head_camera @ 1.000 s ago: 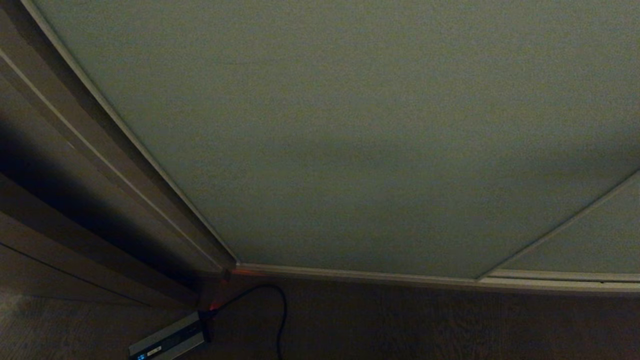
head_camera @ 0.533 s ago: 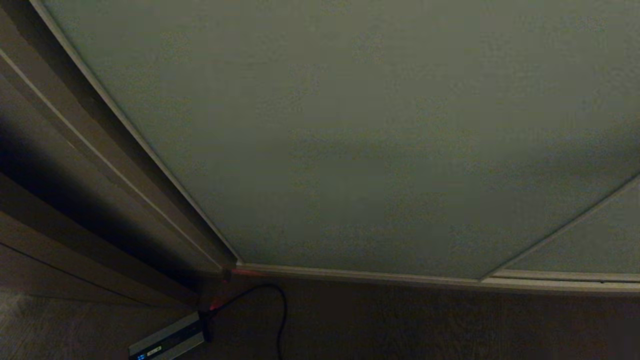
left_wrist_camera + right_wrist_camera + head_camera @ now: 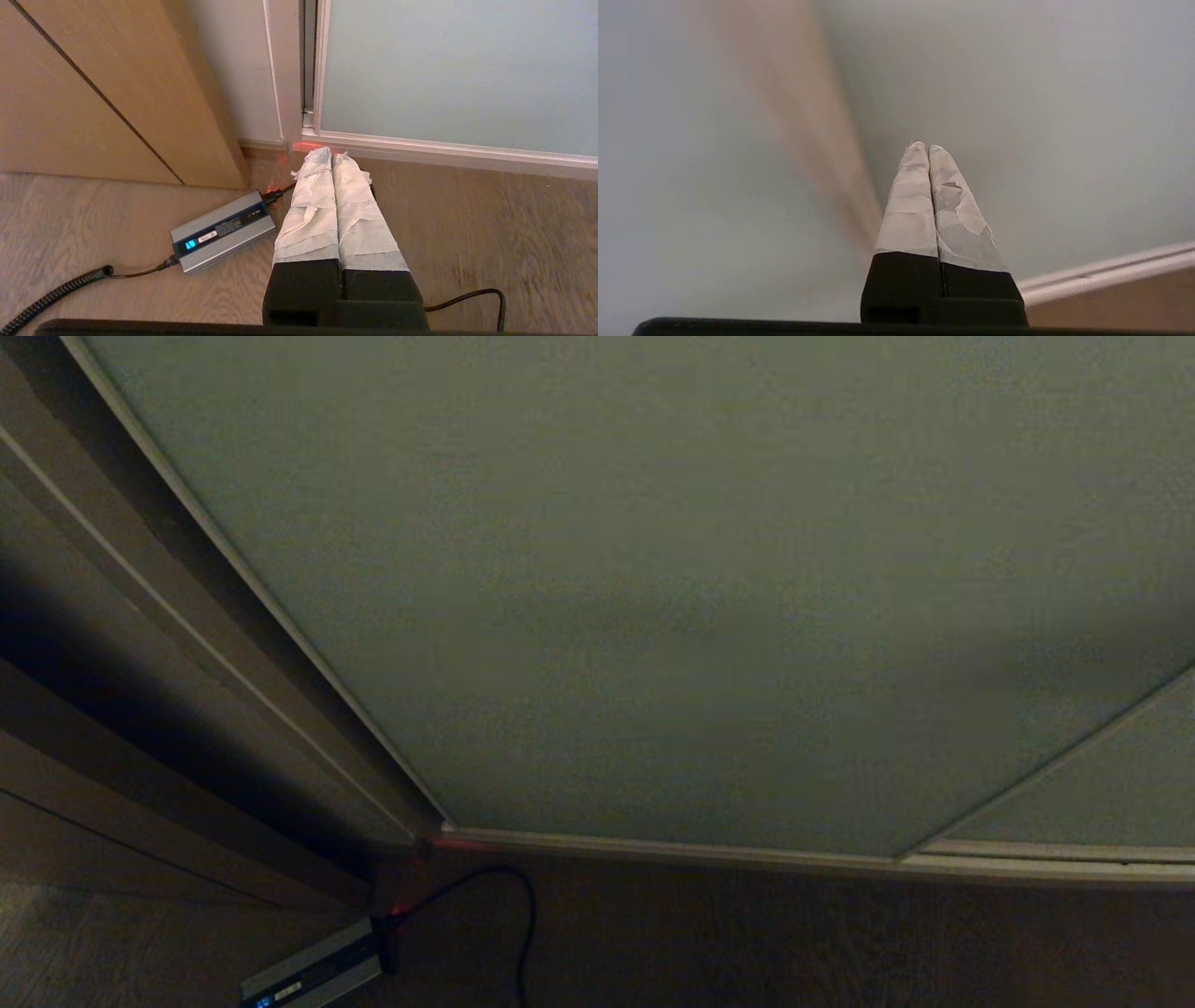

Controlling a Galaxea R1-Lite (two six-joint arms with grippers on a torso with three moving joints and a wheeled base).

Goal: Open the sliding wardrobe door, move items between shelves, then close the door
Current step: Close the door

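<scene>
Sliding wardrobe door (image 3: 672, 597): the pale grey-green panel is closed and fills most of the head view; its thin light frame (image 3: 653, 847) runs along the bottom, at the floor.
Right gripper (image 3: 923, 145): the two taped fingers (image 3: 909, 205) are pressed together, nothing between them; the tips point at the grey-green panel, which stands just in front of them (whether they touch it I cannot tell).
Left gripper (image 3: 326, 153): also pressed together and empty, it hangs well above the wooden floor (image 3: 490, 219); the bottom corner of the door frame is down beyond its tips.
Silver power box (image 3: 223, 230): it lies on the floor below the left gripper, with a blue light and a black cable (image 3: 51, 291) at its end.
Brown wood-grain panelling (image 3: 107, 79): it stands past the box, away from the left gripper.
Shelves and cushion: hidden behind the closed door.
</scene>
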